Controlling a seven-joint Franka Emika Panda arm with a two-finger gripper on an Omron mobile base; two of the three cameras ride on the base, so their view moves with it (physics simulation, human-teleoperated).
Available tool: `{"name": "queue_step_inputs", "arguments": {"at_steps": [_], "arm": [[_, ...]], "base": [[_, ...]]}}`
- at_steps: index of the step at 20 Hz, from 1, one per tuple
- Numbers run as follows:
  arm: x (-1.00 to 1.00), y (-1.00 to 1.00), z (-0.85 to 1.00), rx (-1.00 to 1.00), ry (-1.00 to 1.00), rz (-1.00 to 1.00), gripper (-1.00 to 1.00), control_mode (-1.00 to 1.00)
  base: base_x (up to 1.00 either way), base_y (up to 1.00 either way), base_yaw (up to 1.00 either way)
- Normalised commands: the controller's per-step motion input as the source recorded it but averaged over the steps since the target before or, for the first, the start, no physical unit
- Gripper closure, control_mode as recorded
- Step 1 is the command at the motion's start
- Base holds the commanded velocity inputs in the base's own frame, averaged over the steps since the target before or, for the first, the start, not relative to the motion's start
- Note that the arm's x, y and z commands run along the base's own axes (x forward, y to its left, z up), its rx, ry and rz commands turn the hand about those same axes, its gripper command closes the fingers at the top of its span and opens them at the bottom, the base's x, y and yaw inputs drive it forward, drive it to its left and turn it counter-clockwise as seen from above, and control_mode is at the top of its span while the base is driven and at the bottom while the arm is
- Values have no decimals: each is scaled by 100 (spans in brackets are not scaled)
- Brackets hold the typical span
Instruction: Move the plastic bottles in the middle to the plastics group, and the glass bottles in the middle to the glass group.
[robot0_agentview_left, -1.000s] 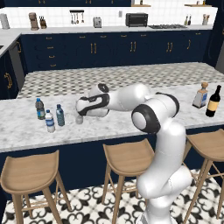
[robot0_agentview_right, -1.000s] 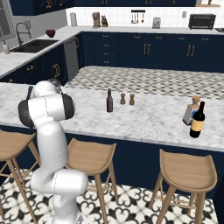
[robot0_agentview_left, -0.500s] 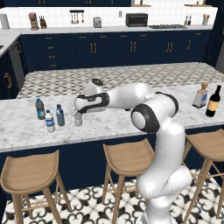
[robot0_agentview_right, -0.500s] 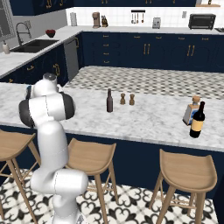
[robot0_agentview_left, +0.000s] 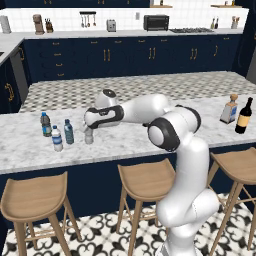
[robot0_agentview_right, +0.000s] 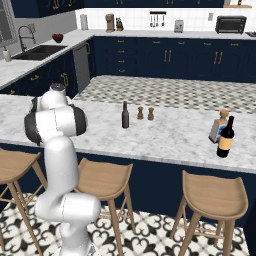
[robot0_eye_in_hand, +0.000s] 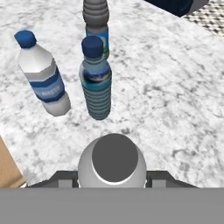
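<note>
The fingers (robot0_eye_in_hand: 114, 183) held a clear greyish plastic bottle with a dark grey cap (robot0_eye_in_hand: 112, 161) upright, low over the marble worktop (robot0_agentview_left: 130, 142), just beside three small blue-capped plastic water bottles (robot0_eye_in_hand: 96, 78). A release before its base met the worktop risked toppling it into those neighbours.

You've got four plastic water bottles (robot0_agentview_left: 64, 131) at the counter's left end, one brown glass bottle (robot0_agentview_right: 125, 115), two small brown shakers (robot0_agentview_right: 145, 113), one corked square bottle (robot0_agentview_right: 218, 126), one wine bottle (robot0_agentview_right: 226, 137), and three wooden stools (robot0_agentview_left: 147, 181).
</note>
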Motion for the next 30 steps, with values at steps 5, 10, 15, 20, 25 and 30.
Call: {"name": "queue_step_inputs", "arguments": {"at_steps": [5,10,15,20,25,30], "arm": [[11,16,0,0,0,0,100,-100],[0,23,0,0,0,0,100,-100],[0,15,-5,0,0,0,100,-100],[0,1,-34,0,0,0,100,-100],[0,0,-18,0,0,0,100,-100],[0,0,-6,0,0,0,100,-100]], "base": [[0,0,0],[0,0,0],[0,0,0],[0,0,0],[0,0,0],[0,0,0]]}}
